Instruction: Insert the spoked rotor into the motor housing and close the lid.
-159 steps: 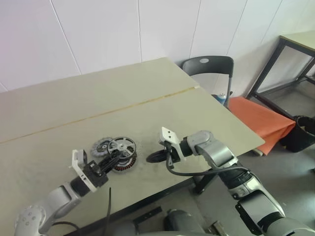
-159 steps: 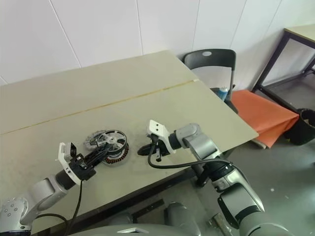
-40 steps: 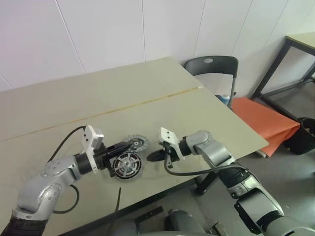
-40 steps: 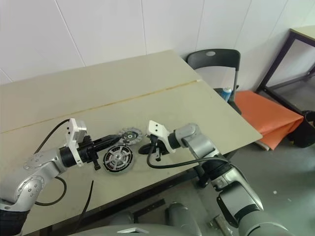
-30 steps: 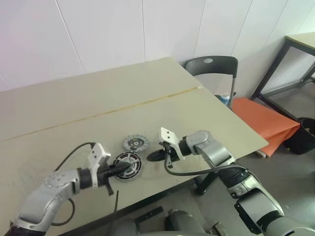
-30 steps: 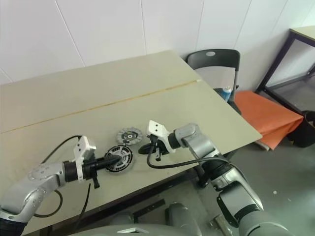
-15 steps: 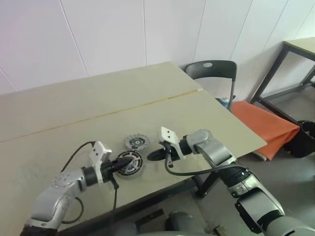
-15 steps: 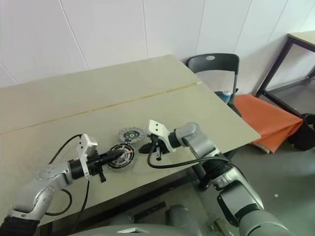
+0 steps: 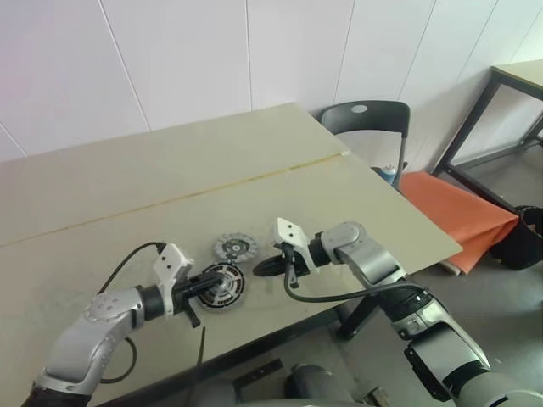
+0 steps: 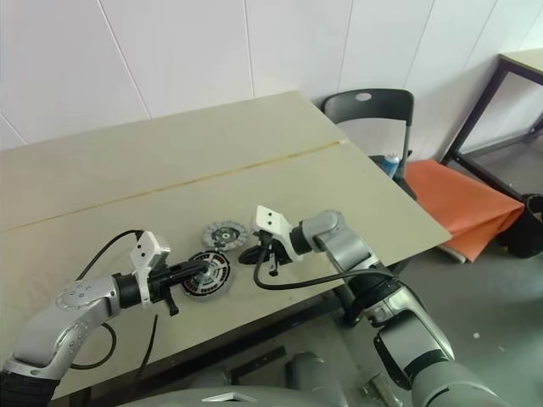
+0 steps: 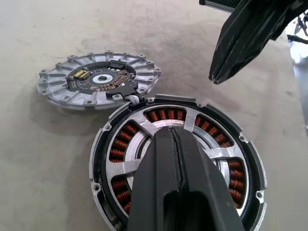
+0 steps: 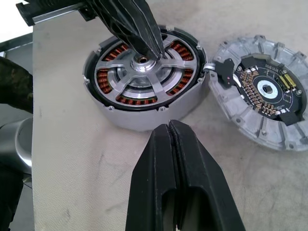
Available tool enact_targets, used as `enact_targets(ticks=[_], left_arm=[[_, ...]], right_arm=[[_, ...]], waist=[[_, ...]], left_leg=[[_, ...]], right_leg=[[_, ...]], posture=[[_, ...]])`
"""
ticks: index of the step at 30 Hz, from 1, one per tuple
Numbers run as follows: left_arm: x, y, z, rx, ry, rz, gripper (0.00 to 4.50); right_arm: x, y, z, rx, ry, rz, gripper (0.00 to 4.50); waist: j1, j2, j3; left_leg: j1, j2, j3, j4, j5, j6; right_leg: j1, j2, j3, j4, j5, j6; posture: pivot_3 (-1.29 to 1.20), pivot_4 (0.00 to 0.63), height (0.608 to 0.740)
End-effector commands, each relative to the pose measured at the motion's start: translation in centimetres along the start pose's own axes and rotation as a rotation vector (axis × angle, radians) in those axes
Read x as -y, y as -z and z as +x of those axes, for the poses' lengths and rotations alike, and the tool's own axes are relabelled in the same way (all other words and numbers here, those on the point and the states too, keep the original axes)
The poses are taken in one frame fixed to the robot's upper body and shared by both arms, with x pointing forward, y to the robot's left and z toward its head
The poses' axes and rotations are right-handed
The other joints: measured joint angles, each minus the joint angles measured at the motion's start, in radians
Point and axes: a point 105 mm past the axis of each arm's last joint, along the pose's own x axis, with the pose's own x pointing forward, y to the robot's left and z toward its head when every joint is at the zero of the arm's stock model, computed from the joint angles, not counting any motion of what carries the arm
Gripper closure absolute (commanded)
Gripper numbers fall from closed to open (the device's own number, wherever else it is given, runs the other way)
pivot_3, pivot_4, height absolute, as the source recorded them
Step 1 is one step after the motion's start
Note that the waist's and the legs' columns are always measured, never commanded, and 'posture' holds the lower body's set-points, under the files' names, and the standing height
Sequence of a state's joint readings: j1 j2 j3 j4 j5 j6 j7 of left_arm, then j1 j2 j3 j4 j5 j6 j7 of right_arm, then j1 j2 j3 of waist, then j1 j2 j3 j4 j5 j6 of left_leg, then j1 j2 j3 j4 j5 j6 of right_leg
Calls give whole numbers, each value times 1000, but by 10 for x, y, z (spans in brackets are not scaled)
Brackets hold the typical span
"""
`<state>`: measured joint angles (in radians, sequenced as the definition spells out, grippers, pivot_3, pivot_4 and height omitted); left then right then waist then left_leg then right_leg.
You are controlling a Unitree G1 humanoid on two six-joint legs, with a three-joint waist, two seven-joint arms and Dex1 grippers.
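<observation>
On the beige bench (image 9: 254, 144), the silvery spoked rotor (image 12: 144, 72) sits seated inside the round grey motor housing (image 12: 139, 118), copper windings showing between its spokes. The left gripper (image 12: 144, 45), fingers pressed together, rests its tips at the hub. The right gripper (image 11: 226, 72), also pressed together, hovers nearby, beside the open ribbed circuit-board lid (image 11: 96, 79)

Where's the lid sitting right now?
The lid lies open and flat on the table, just beyond the motor housing and joined to its rim, left of the right gripper.
</observation>
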<state>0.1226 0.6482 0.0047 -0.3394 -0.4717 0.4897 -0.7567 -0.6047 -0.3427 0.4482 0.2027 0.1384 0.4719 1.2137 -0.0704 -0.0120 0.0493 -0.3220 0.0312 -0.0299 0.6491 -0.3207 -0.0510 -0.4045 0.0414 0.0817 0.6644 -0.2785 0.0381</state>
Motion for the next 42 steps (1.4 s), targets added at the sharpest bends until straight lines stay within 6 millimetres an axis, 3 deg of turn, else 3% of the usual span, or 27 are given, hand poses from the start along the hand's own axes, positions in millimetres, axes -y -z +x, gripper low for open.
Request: enact_targets(ticks=[1, 7, 10, 16, 23, 27, 30, 41, 42], left_arm=[[-10, -6, 0, 25, -74, 65, 4477], [-14, -36, -16, 182, -90, 145, 4477], [-10, -40, -29, 224, -86, 151, 4477], [-12, -22, -50, 201, -195, 163, 4477], [2, 5, -65, 187, -307, 150, 4477], [0, 3, -74, 272, -342, 90, 4477], [2, 2, -75, 303, -337, 93, 4500], [21, 11, -72, 284, -217, 37, 4500], [19, 12, -73, 280, -217, 39, 4500]], right_arm=[[6, -19, -5, 50, 29, -57, 4500], [4, -31, -17, 134, 20, 29, 4500], [1, -29, -24, 127, 17, 77, 4500], [9, -25, -32, 129, 83, 205, 4500], [15, -19, -24, 104, 138, 289, 4500], [20, -24, -13, 135, 164, 368, 4500], [18, -20, -8, 113, 157, 462, 3878], [23, 0, -8, 47, 181, 645, 207], [25, 2, -7, 45, 188, 659, 41]], waist=[[0, 0, 0], [1, 0, 0], [0, 0, 0], [-1, 0, 0], [1, -1, 0], [-2, -1, 1], [-2, -1, 1], [-5, -1, 1], [-5, -1, 1]], left_leg=[[0, 0, 0, 0, 0, 0], [-1, 0, 0, 1, 0, 0], [-4, 0, 0, 0, 0, 0], [-5, 1, 0, 0, 0, 0], [-4, 1, 0, 0, 0, 0], [-4, 1, 0, 0, 0, 0], [-3, 1, 0, 0, 0, 0], [-6, 1, 0, 0, 0, 0], [-5, 1, 0, 0, 0, 0]], right_leg=[[0, 0, 0, 0, 0, 0], [-1, 1, 0, 1, 0, 0], [-4, 0, 0, 0, 1, 0], [-5, -1, 0, 0, 0, 0], [-4, -1, 1, 0, -1, -1], [-4, 0, 1, 0, -2, -3], [-4, 1, 1, 0, -2, -3], [-5, 0, 0, -1, -2, -3], [-5, 0, 0, -1, -2, -3]], posture=[[0, 0, 740], [0, 0, 740], [0, 0, 740], [0, 0, 740], [0, 0, 740], [0, 0, 740], [0, 0, 740], [0, 0, 740], [0, 0, 740]])
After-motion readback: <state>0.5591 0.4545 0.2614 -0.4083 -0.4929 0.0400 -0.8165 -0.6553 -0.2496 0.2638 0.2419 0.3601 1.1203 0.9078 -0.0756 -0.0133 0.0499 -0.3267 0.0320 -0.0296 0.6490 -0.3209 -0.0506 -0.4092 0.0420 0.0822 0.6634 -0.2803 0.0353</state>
